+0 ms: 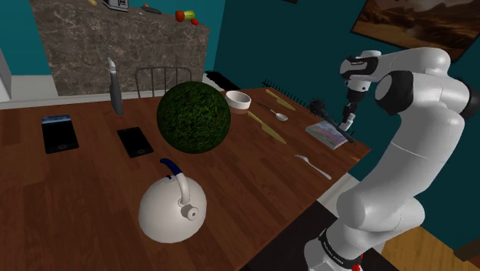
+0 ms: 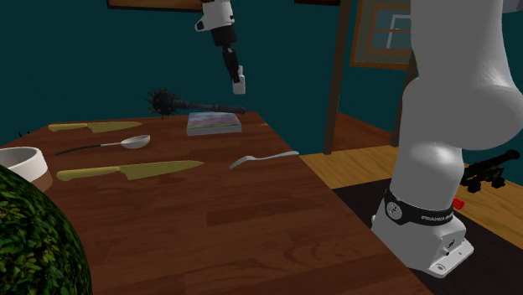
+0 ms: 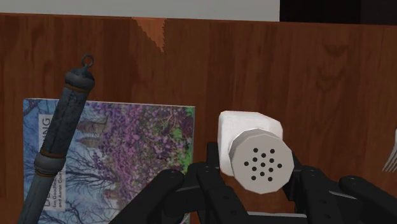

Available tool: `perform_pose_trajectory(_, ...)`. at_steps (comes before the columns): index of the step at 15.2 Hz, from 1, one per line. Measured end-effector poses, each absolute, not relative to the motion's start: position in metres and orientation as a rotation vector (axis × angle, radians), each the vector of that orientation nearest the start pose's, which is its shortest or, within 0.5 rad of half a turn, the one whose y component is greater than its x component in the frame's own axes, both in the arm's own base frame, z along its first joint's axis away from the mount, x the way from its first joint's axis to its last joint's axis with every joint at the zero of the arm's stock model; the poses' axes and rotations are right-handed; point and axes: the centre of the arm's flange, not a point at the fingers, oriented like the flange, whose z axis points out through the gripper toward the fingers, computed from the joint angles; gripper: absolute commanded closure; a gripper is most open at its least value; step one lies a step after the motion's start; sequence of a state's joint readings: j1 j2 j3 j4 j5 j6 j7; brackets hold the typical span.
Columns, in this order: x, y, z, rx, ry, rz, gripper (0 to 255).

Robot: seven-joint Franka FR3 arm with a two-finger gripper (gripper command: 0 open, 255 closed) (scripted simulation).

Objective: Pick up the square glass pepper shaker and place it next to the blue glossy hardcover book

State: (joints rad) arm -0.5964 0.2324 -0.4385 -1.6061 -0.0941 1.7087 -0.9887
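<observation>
Gripper point(image 2: 238, 75) fingers clasp the white pepper shaker point(image 3: 254, 149) from both sides. They hold it upright, cap toward the hand, in the air above the table point(image 3: 318, 76). In the second exterior view, the book point(image 2: 214, 123) lies at about 7 o'clock from the shaker and lower. You probably need a straight descent onto bare wood just beside the book's edge, away from the dark spiked rod point(image 2: 172, 103) at the book's far side.

The square white shaker point(image 3: 245, 133) has a grey hole-dotted cap, the flat hardcover book point(image 3: 127, 153) shows purple blossoms, and the wooden table point(image 3: 286, 70) shows reddish-brown grain.
</observation>
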Motion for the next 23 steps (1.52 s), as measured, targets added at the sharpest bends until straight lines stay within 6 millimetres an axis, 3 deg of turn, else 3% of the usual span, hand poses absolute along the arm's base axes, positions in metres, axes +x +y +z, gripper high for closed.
perform_pose_trajectory(13,0.246,-0.676,0.498,-3.133,0.038,0.346,255)
perform_pose_trajectory(16,0.240,-0.686,0.487,-3.131,0.035,0.346,255)
perform_pose_trajectory(23,0.238,-0.687,0.450,-3.131,0.033,0.345,255)
